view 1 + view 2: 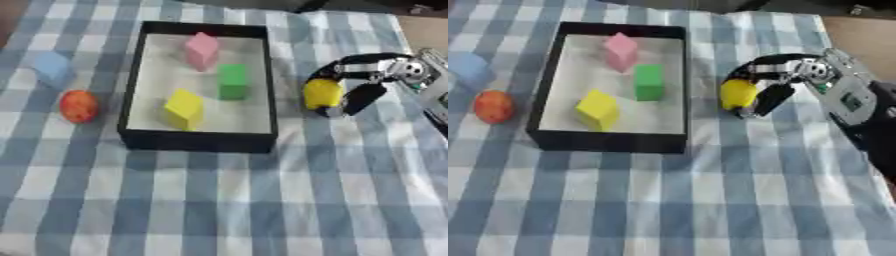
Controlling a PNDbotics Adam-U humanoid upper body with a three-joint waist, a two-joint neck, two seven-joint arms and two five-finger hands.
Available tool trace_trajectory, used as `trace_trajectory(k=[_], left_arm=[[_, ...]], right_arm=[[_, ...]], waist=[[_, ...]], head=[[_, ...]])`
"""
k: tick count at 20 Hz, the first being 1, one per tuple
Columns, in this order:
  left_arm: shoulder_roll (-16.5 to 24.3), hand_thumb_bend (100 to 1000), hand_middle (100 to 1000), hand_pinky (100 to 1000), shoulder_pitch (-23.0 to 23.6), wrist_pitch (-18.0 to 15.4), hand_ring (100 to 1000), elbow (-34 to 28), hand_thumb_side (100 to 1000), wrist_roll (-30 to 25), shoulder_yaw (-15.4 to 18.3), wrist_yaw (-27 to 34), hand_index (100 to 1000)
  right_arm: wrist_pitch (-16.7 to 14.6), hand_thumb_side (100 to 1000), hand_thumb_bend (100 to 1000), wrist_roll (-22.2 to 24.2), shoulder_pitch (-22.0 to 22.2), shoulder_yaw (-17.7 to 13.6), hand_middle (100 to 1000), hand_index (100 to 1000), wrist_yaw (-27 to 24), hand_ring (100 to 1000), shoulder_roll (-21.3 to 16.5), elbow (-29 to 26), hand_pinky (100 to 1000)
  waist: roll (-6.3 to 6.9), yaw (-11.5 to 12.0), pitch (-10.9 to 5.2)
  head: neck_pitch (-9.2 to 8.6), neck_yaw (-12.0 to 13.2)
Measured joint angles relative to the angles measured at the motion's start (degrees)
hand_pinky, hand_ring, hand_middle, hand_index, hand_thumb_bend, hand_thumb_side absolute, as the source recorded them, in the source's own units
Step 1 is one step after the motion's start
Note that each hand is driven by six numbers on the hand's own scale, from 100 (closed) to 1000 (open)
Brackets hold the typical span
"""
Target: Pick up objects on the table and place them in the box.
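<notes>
The right hand (773, 82) comes in from the right of the box (546, 136) with its fingers curled over a rounded yellow object (738, 93) and its thumb on the object's other side. The hand looks closed round the object, which sits just outside the box's right wall. I can't tell whether it is off the checked cloth or still resting on it. No left hand shows in either view.

To my eye this is the pick-up stage, with the carry over the wall to follow. Done well, the object would be raised clear of the black rim before anything travels sideways, since the wall stands between it and the white floor. The rounded shape could roll out of the fingers, so I'd want the hold kept closed until the object is low inside the box.

The box already holds three blocks. A pink block (202, 50) is near the far wall, a green block (233, 81) is toward the right wall, and a yellow block (185, 109) is near the front wall. None of them touch. The bare floor near the right wall, in front of the green block, looks like the easiest landing spot.

To the left of the box, an orange-red ball (79, 106) and a pale blue object (52, 68) still wait on the cloth.
</notes>
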Motion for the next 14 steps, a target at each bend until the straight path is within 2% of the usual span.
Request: trace_trajectory(k=[3,4,5,10,13,14], left_arm=[[0.0,128,827,805,0.0,0.0,806,0.0,800,0.0,0.0,0.0,851],[0.0,128,827,805,0.0,0.0,806,0.0,800,0.0,0.0,0.0,851],[0.0,128,828,806,0.0,0.0,806,0.0,800,0.0,0.0,0.0,851],[-0.1,128,828,806,0.0,-0.1,807,0.0,797,-0.1,0.0,0.0,852],[-0.4,128,829,807,0.0,-0.2,808,0.0,797,-0.3,0.0,0.0,852],[-0.5,135,830,807,0.0,-0.2,808,0.0,796,-0.3,0.0,0.0,852]], right_arm=[[-0.1,177,288,-0.9,0.0,-0.2,650,821,0.9,764,0.4,0.3,868],[0.0,116,279,-1.5,0.0,-0.2,611,788,1.3,738,0.5,0.4,860],[0.3,100,254,-2.2,0.1,-0.2,577,753,1.7,712,0.5,0.3,853],[3.3,100,208,-8.6,1.7,0.5,422,560,6.8,587,0.4,-2.4,803],[5.2,100,151,-12.7,2.5,0.9,388,523,10.1,567,-0.1,-5.2,787],[5.8,100,100,-13.7,2.6,1.0,380,515,10.6,565,-0.2,-6.1,784]], waist=[[0.0,0.0,0.0],[0.0,0.0,0.0],[0.0,0.0,0.0],[0.0,-0.2,0.0],[0.0,-0.3,0.0],[0.0,-0.3,0.0]], head=[[-0.02,0.0],[-0.02,0.0],[-0.03,0.0],[-0.08,0.0],[-0.18,0.0],[-0.24,0.0]])
